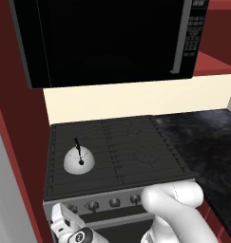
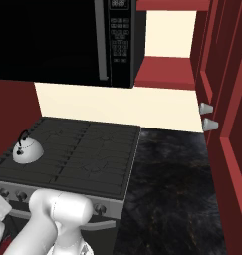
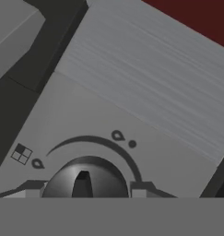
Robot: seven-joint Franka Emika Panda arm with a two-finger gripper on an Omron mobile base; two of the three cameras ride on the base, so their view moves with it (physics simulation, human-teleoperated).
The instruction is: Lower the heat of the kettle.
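While the red cabinets [image 2: 222, 149] frame the scene with flat, matte panels, we see a large black microwave [image 1: 107, 38] hanging glossy and boxy above the stove [image 1: 136, 156], its keypad column [image 2: 120, 37] showing as rows of small pale buttons. To the stove's right stretches a dark, speckled stone-like counter [image 2: 172, 189]; behind it runs a smooth cream backsplash [image 1: 136, 99]. The stove top is a dark grid of ribbed grates, and its grey metal front panel [image 1: 105, 209] carries a row of round dark knobs [image 1: 114, 202]. In the hand view we look at brushed grey metal with fine streaks, and one domed, shiny knob [image 3: 85, 179] sits at the bottom, ringed by an arc marking with small flame symbols. The gripper [image 3: 85, 191] has its two dark fingertips [image 3: 28, 188] flanking that knob on either side, pressed in on it so that the knob sits clamped between them. The kettle [image 1: 80, 161] rests on the front left burner, well apart from the gripper: we see a small, smooth white-grey dome, softly shaded, with a thin black arched handle rising over it and a little black knob on its crown.
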